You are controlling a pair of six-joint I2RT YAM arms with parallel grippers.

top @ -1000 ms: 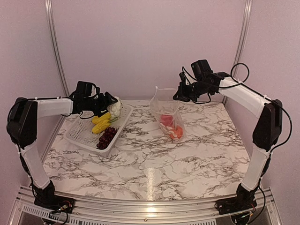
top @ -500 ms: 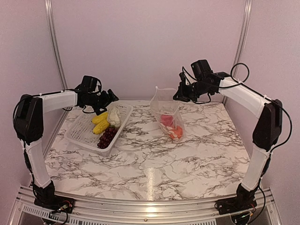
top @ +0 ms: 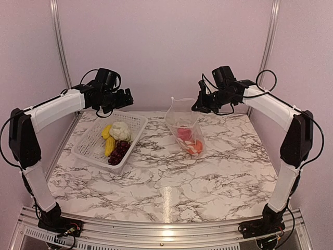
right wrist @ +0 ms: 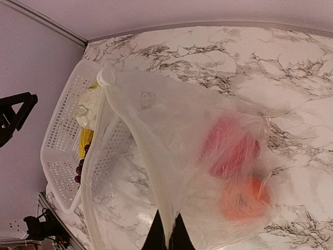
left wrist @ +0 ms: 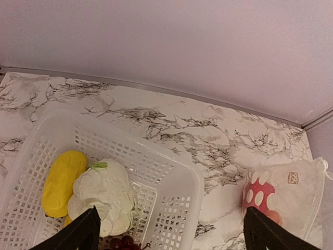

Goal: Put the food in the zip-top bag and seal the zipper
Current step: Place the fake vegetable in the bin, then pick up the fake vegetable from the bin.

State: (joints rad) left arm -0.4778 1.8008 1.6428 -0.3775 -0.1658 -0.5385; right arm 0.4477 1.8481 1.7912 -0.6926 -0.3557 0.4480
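Here the left gripper [top: 127, 97] hovers in the air above the far end of the white perforated basket [top: 86, 154], its jaws spread wide apart and holding nothing. In the basket lie the white cauliflower [top: 120, 130], two yellow pieces [top: 106, 132], partly tucked beside and under it, and the dark purple grape bunch [top: 118, 152] toward the near end. Across the marble-patterned table [top: 208, 177], the right gripper [top: 196, 106] has its jaws pinched together on the top edge of the clear zip-top bag [top: 180, 110], which hangs upright from that grip with its lower end resting on the table. Inside the bag, low down, sit the red pepper [top: 184, 132] and, just below it, the orange round fruit [top: 196, 147].
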